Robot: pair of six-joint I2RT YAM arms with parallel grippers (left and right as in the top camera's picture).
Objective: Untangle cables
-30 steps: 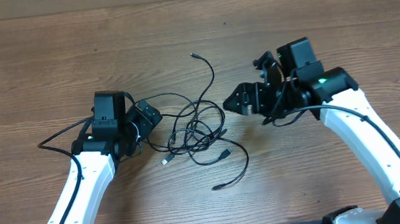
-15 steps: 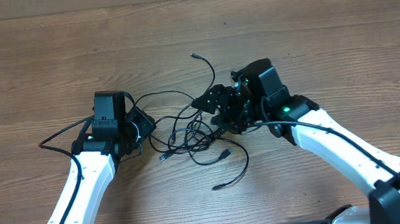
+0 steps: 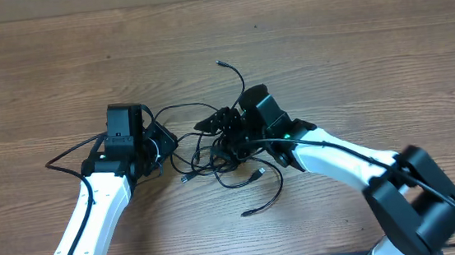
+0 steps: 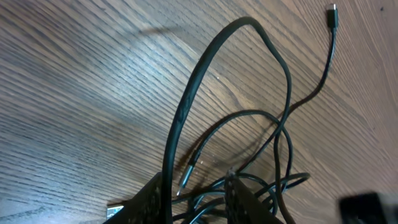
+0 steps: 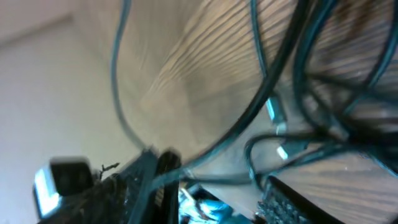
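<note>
Cables [image 3: 213, 155], thin black looping cords, left jaws part-open around one, right jaws unclear.

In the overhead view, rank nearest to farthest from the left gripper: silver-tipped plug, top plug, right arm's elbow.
1. Silver-tipped plug, just beside the left gripper, toward the robot.
2. Top plug, farther up the table.
3. Right arm's elbow, far right.

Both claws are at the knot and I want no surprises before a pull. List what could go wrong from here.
1. Several strands of the cables lie between the fingers of the right claw; closing there may catch more than one, and a pull could tighten the knot.
2. The left claw has just one strand between its fingers, so pulling may drag the whole bundle.
</note>
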